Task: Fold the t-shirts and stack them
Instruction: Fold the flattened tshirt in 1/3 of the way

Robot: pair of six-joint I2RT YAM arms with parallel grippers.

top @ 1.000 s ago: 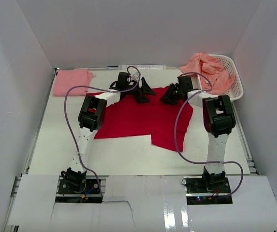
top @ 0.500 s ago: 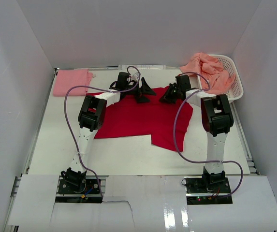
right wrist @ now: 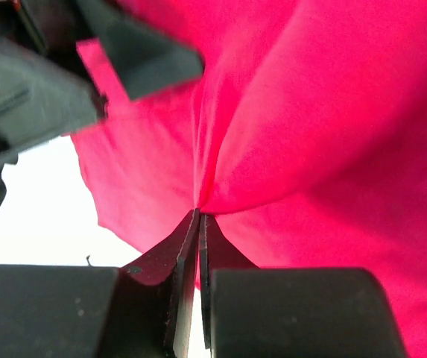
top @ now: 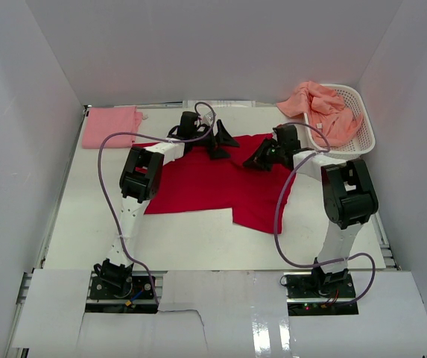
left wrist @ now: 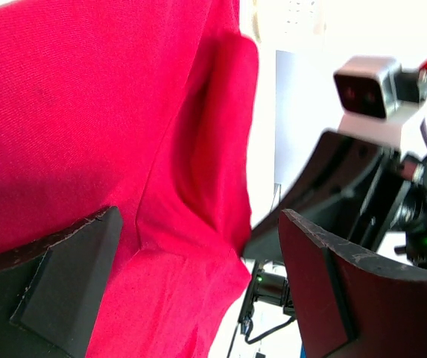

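A bright red t-shirt lies spread in the middle of the table. My left gripper is open at the shirt's far edge, its jaws wide apart over the red cloth with nothing between them. My right gripper is shut on a pinch of the red t-shirt near its far right corner, and the cloth bunches up at the fingertips. A light pink t-shirt lies folded at the far left. Salmon-orange t-shirts are heaped in and over a white basket.
The white latticed basket stands at the far right corner. White walls close in the table on three sides. My right arm's camera housing shows close by in the left wrist view.
My right arm has swung toward me and right, pulling its pinched corner of the red shirt inward. My left gripper has stayed at the far edge.
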